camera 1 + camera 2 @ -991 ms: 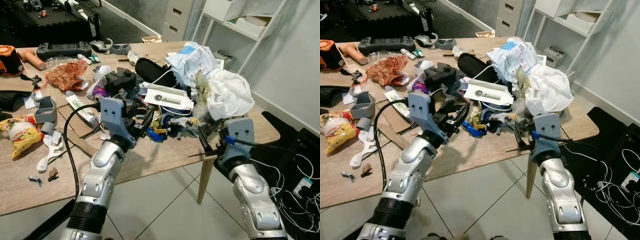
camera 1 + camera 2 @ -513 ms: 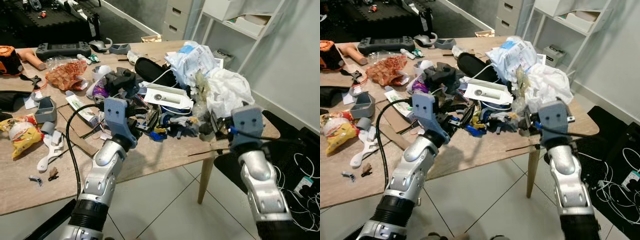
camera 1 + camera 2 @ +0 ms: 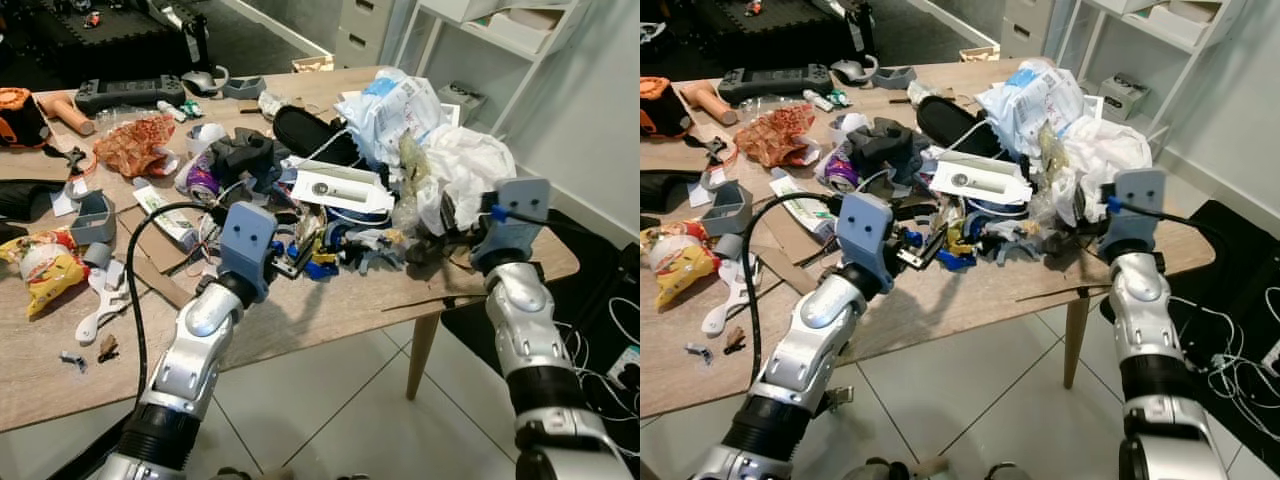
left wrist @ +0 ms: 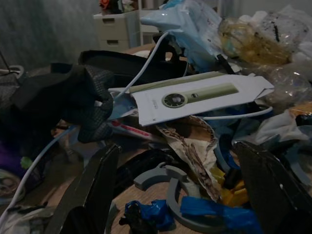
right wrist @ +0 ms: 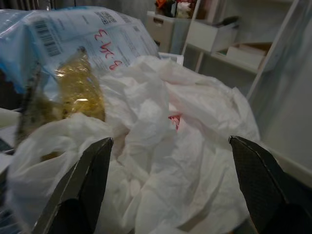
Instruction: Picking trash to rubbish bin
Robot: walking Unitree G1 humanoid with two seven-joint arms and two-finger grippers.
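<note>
My right gripper [image 5: 168,185] has risen from the table edge to the crumpled white plastic bag [image 3: 470,170], fingers spread wide, holding nothing. My left gripper [image 4: 180,195] hovers open and empty over the pile's blue scraps [image 4: 151,214] on the wooden table [image 3: 330,310].

A wooden table [image 3: 330,320] stands on pale floor tiles [image 3: 340,410] near white shelving [image 3: 480,30].

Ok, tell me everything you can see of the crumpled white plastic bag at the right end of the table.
The white plastic bag is thin, glossy and crumpled into a loose mound on the table's right end. A small red mark shows in its folds. It leans against the printed blue-and-white bag and yellowish wrapper. The right gripper, fingers open, faces it closely.
</note>
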